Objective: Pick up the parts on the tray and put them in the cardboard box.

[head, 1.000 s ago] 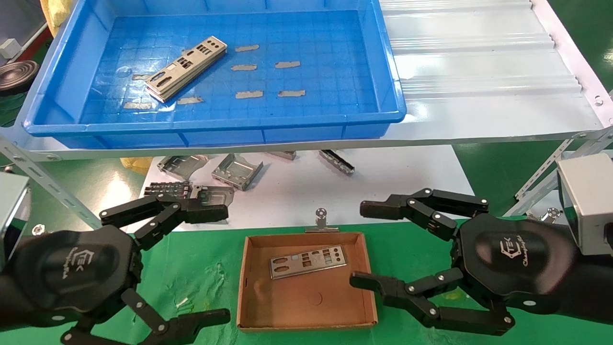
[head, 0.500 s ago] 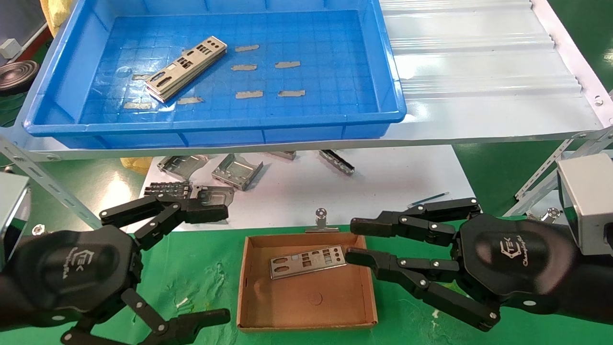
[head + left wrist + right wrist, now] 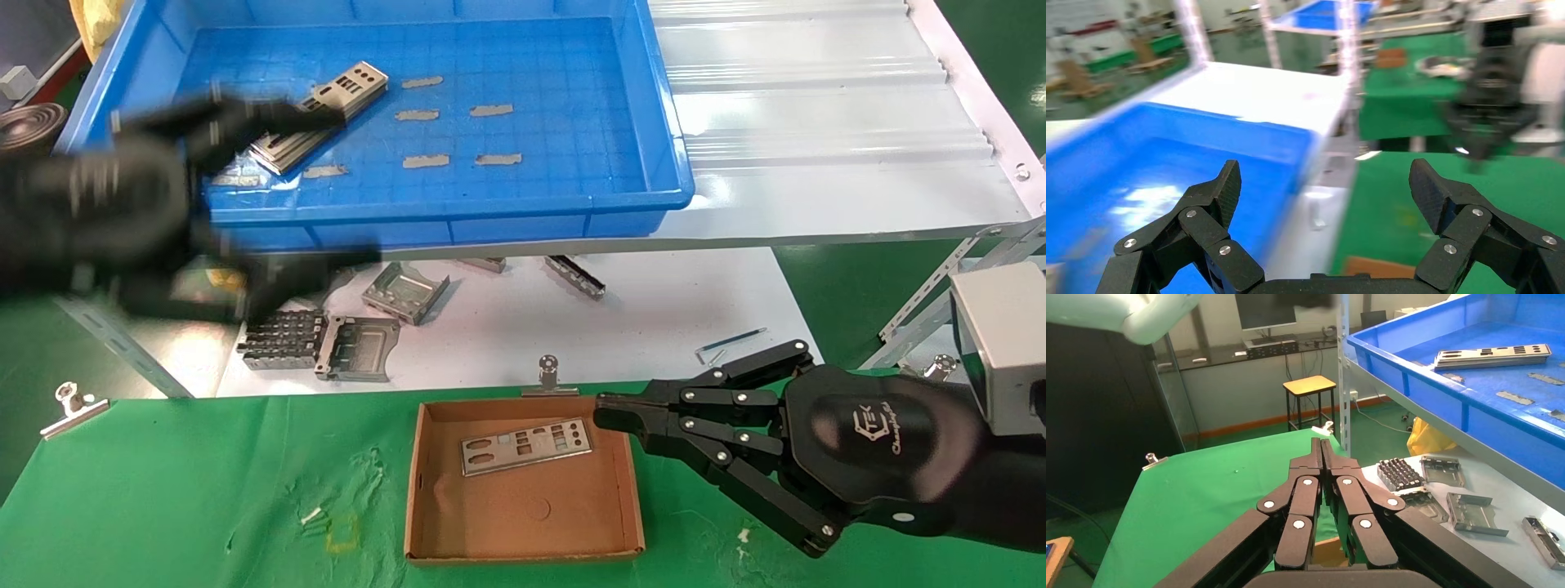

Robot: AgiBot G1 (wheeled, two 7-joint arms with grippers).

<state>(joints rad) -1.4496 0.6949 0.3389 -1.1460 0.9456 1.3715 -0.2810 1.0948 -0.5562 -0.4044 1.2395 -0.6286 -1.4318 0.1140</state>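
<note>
Up on the shelf, the blue tray (image 3: pixel 572 204) holds a small stack of metal plates (image 3: pixel 323 118) lying at a slant toward its left side, with several grey tape strips (image 3: pixel 425 161) stuck on the grid floor beside them. My left gripper (image 3: pixel 245 188) is over the tray's front left corner, blurred in the head view; my left wrist camera shows its fingers (image 3: pixel 1214 196) spread wide with nothing between them, above the blue rim.

Down on the green cloth (image 3: pixel 204 490), the cardboard box (image 3: pixel 523 547) has one plate (image 3: pixel 525 445) lying flat in its far half; the rest of its floor is bare. My right gripper (image 3: pixel 601 412) sits just beside the box's far right corner, fingers pressed together and holding nothing.

Between shelf and cloth, on the white board (image 3: pixel 637 327), I see folded grey brackets (image 3: pixel 406 291) scattered about, and a binder clip (image 3: pixel 549 377) at the box's far edge.
</note>
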